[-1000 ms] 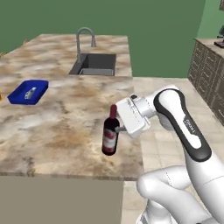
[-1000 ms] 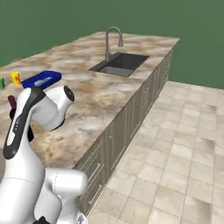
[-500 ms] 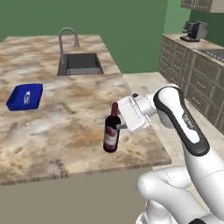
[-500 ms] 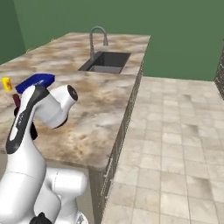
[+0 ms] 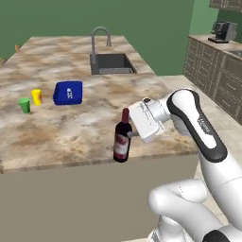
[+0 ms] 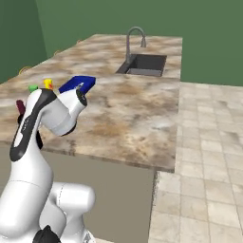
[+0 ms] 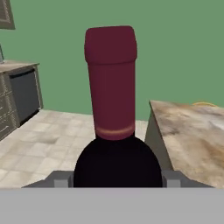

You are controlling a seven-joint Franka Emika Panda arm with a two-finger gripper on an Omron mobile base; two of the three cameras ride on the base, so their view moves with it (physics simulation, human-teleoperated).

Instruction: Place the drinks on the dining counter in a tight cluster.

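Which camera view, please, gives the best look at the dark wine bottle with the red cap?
The left base view: the whole dark wine bottle with the red cap stands upright at the counter's near edge. The hand view shows its neck and shoulder close up; the right base view shows merely a sliver behind the arm.

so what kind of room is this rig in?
A rendered home kitchen, most likely. The beige-brown marbled stone island has a built-in dark sink with a curved metal faucet, and grey-brown base cabinets carry a coffee machine along the green wall.
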